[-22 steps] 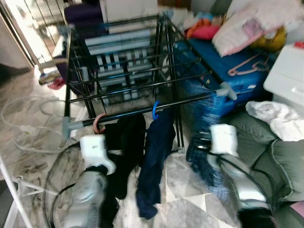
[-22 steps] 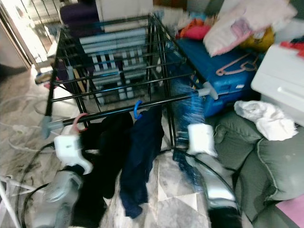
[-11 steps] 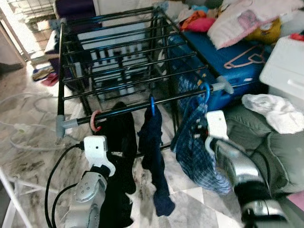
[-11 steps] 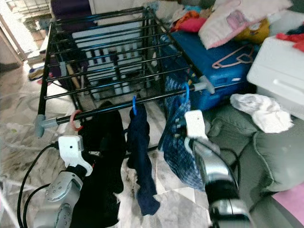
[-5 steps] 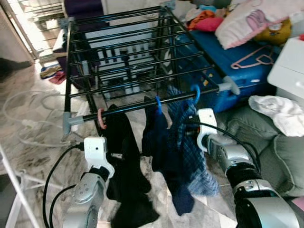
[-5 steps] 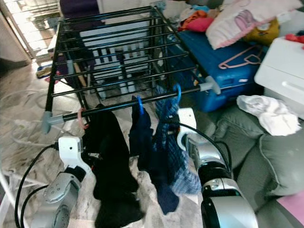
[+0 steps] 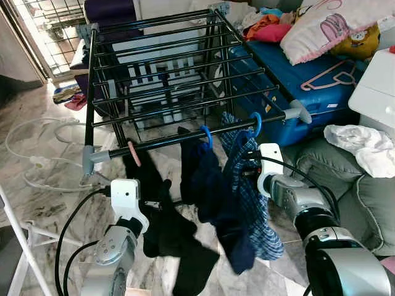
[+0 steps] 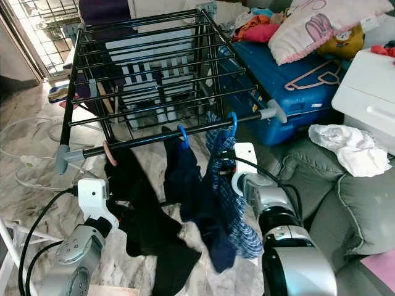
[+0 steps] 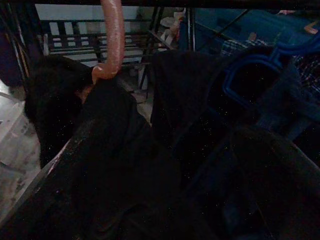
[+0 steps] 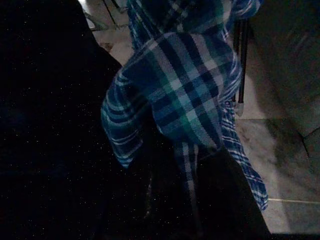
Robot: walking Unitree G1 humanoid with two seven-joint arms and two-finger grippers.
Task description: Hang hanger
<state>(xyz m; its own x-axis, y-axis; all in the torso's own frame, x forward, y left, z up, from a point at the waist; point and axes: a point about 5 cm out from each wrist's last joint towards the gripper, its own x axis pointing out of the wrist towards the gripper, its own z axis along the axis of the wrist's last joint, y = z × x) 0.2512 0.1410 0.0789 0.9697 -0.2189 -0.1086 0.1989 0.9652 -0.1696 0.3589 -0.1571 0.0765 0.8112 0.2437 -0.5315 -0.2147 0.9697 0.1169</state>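
A blue hanger carrying a plaid shirt hooks over the front rail of the black drying rack, just beside another blue hanger with a navy garment. The right gripper sits against the plaid shirt, the left gripper at the black garment under the pink hanger; whether either's fingers are closed, I cannot tell

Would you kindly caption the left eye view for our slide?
Three hangered garments on the drying rack's front rail: black garment, navy garment, plaid shirt beside the right gripper.
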